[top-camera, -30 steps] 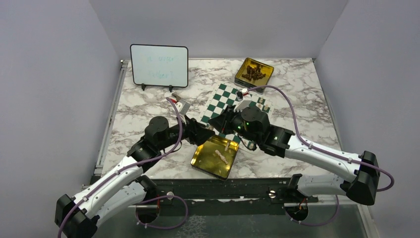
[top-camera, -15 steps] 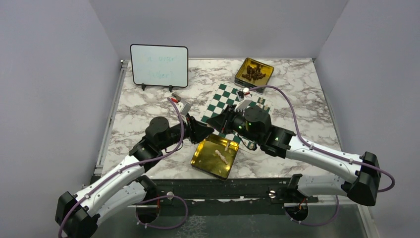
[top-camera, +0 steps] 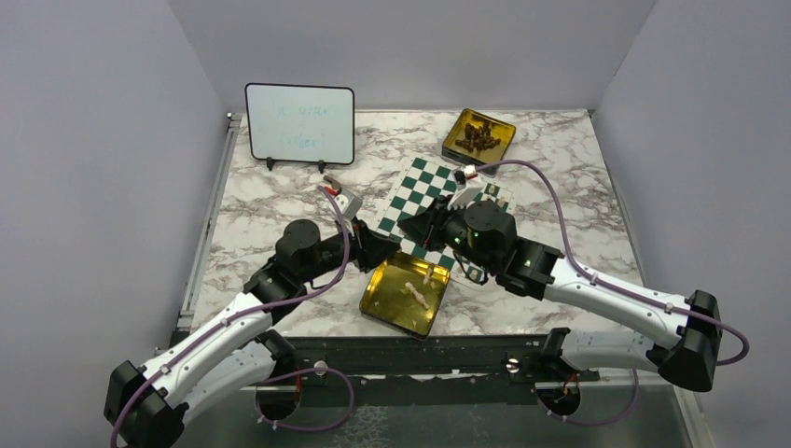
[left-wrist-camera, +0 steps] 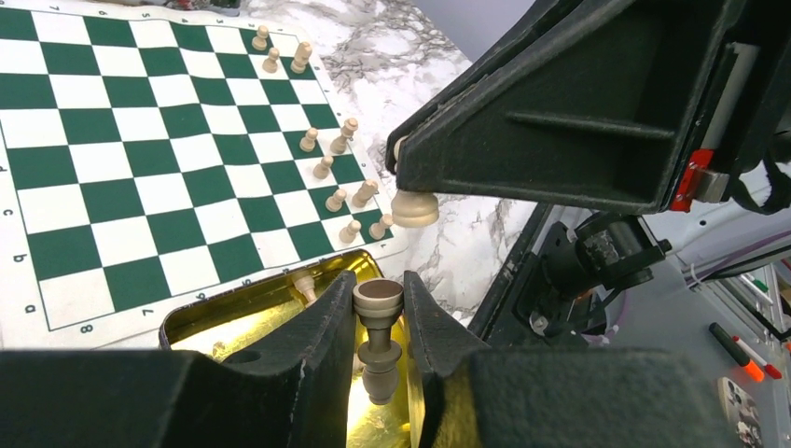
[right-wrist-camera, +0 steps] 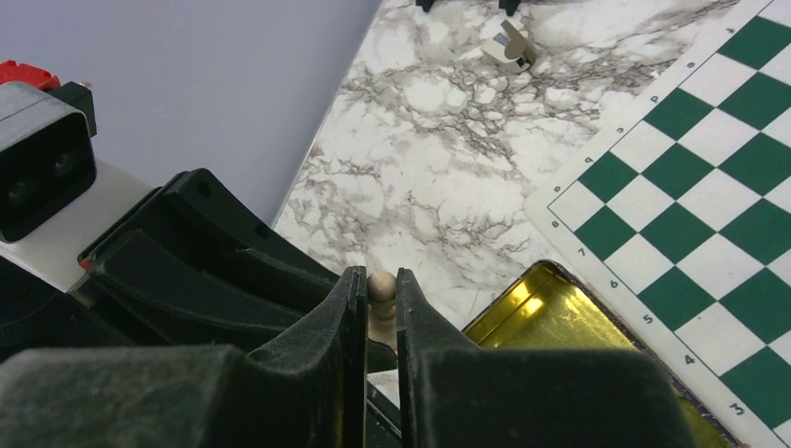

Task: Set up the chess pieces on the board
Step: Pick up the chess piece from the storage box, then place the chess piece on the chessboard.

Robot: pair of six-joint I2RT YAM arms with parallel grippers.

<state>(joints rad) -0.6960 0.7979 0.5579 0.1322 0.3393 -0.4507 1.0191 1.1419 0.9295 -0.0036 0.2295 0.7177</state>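
Note:
The green-and-white board (top-camera: 417, 189) lies at mid-table. Several cream chess pieces (left-wrist-camera: 328, 170) stand in two rows along one edge of it. My left gripper (left-wrist-camera: 379, 286) is shut on a cream piece (left-wrist-camera: 380, 350), pinched at its flat round base and hanging head down over the near gold tin (top-camera: 381, 301). My right gripper (right-wrist-camera: 380, 278) is shut on a cream pawn (right-wrist-camera: 380, 289) by its round head; the pawn's base (left-wrist-camera: 413, 207) shows just beyond my left fingers. Both grippers meet at the board's near corner (top-camera: 403, 238).
A few cream pieces (top-camera: 417, 294) lie in the near tin. A second gold tin (top-camera: 478, 136) with dark pieces sits past the board's far corner. A black-framed whiteboard (top-camera: 299, 124) stands at the back left. A small grey clip (right-wrist-camera: 509, 45) lies on the marble.
My left jaws have closed onto the cream piece over the tin. The right arm, still holding its pawn, has shifted slightly.

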